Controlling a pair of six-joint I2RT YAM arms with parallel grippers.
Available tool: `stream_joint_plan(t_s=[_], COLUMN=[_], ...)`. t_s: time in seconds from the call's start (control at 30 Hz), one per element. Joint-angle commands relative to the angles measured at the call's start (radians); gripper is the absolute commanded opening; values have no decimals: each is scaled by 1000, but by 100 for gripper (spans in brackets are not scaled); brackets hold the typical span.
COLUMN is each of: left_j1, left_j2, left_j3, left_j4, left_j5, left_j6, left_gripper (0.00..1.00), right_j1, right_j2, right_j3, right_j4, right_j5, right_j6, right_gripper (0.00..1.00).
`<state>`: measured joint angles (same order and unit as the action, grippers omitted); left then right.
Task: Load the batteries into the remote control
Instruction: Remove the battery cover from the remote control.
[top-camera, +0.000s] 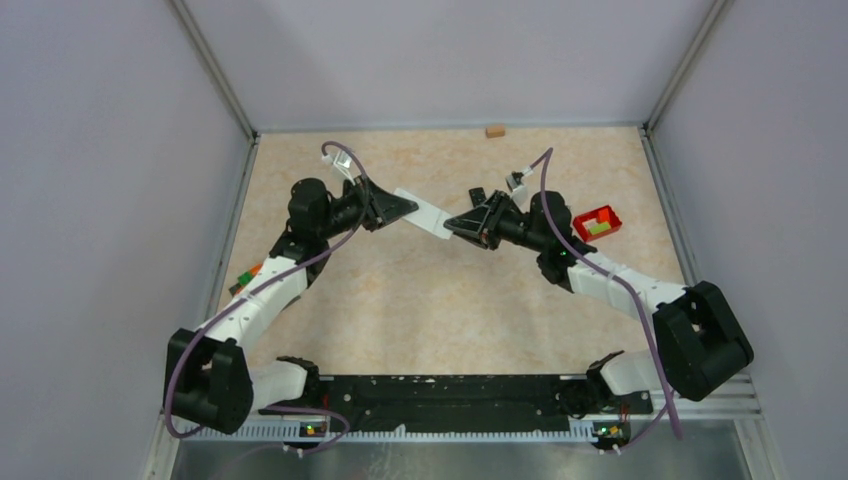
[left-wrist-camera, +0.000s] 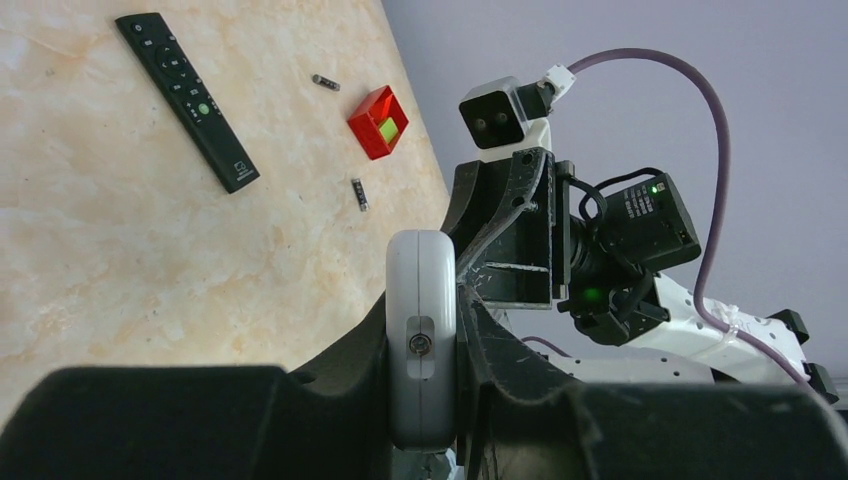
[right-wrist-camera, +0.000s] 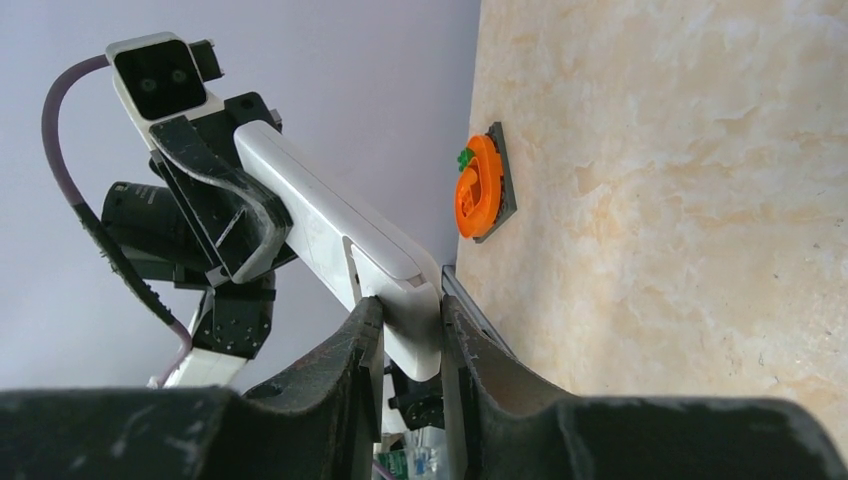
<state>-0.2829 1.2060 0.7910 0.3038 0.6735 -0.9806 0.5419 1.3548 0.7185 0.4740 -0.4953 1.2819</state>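
Note:
A white remote (top-camera: 425, 212) hangs above the table, gripped at both ends. My left gripper (top-camera: 405, 207) is shut on its left end; in the left wrist view the remote (left-wrist-camera: 421, 340) sits end-on between the jaws of this gripper (left-wrist-camera: 421, 300). My right gripper (top-camera: 452, 226) is shut on the other end, and in the right wrist view the remote (right-wrist-camera: 340, 235) runs from this gripper (right-wrist-camera: 405, 315) to the other arm. Two tiny dark batteries (left-wrist-camera: 325, 82) (left-wrist-camera: 359, 194) lie on the table, apart from both grippers.
A black remote (left-wrist-camera: 186, 85) lies on the table near the batteries. A small red tray (top-camera: 598, 222) with yellow-green blocks stands at the right. An orange and green object (right-wrist-camera: 478, 187) sits at the left wall. A small brown block (top-camera: 494, 130) lies at the back edge.

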Motion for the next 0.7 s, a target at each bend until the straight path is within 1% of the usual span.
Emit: stream_joint_plan(t_s=[0.0, 0.17, 0.23, 0.27, 0.33, 0.37, 0.53, 0.67], left_j1=[-2, -9, -13, -13, -15, -15, -15, -15], left_j2=[-38, -38, -34, -31, -31, -32, -40, -39], left_j3=[6, 7, 9, 9, 11, 11, 17, 20], left_j4=[4, -19, -21, -22, -21, -21, -32, -38], left_j5=[-54, -84, -84, -82, -77, -77, -85, -90], left_j6=[73, 98, 101, 98, 92, 91, 94, 107], left_gripper=[0, 0, 0, 0, 0, 0, 0, 0], right_j1=[10, 11, 13, 13, 13, 13, 16, 21], right_j2=[-29, -19, -13, -8, 1, 7, 33, 48], right_j3=[40, 43, 38, 33, 25, 21, 3, -13], right_j4=[15, 23, 47, 55, 76, 84, 110, 126], right_j5=[-14, -28, -31, -30, -31, -32, -31, -22], right_j6=[30, 35, 41, 42, 42, 43, 41, 46], right_gripper=[23, 24, 28, 33, 38, 39, 37, 28])
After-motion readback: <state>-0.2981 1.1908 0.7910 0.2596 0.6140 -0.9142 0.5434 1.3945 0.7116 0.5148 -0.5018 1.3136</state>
